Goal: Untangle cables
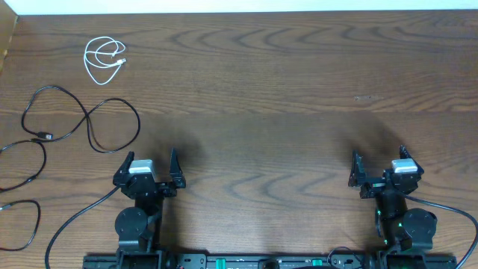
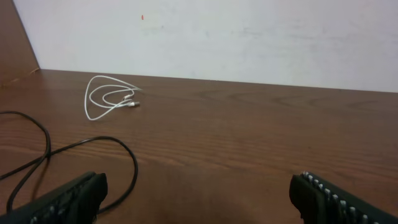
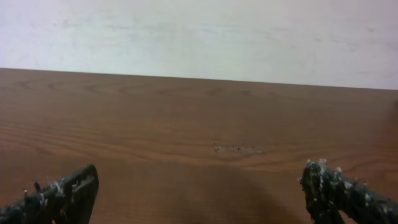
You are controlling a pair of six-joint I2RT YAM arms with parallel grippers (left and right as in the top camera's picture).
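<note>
**Mia:** Where are the cables?

**Ben:** All on the left side of the counter (image 1: 269,90). The white cable (image 1: 103,61) sits in a small coil in the far left corner. The black cables (image 1: 84,119) lie nearer, in big loose loops, and some run off the left edge.

**Mia:** Do white and black touch?

**Ben:** No, they lie well apart. The black ones seem to cross each other near the left edge, so I think that is the bit to pull apart.

**Mia:** Which way do they point?

**Ben:** The white coil is a bit longer from front to back, and its little plug ends point right. The big black loop stretches from left to right.

**Mia:** What are the arms doing?

**Ben:** The left gripper (image 1: 151,159) and the right gripper (image 1: 379,158) both hover above the counter near their bases, spread wide, with nothing in them. I think they are parked there to keep out of the way.

**Mia:** Which one is closer?

**Ben:** The left one. The black loop is near it.
</note>
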